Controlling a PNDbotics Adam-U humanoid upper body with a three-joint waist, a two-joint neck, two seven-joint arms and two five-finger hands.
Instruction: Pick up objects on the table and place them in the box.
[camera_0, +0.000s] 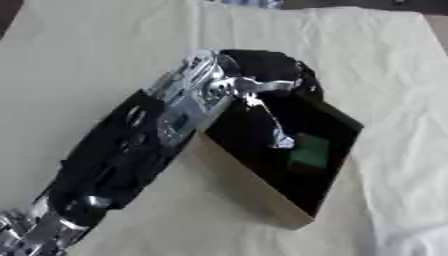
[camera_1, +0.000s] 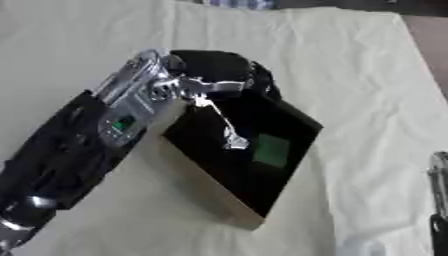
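Observation:
An open box (camera_0: 254, 192) with tan outer walls and a black inside stands askew in the middle of the cream cloth. A small green object (camera_0: 309, 151) lies on its floor toward the right wall. My left arm comes up from the lower left, and my left hand (camera_0: 267, 70) hangs over the box's far corner. One bent silver finger (camera_0: 273, 125) points down into the box, its tip just left of the green object and apart from it; the hand holds nothing. Only a silver and black sliver of my right hand (camera_1: 437, 197) shows at the right edge.
The cream cloth (camera_0: 96, 60) covers the table and is wrinkled at the right. A pale white thing (camera_1: 363, 246) lies near the bottom right corner. Something striped blue (camera_0: 249, 3) shows at the far edge.

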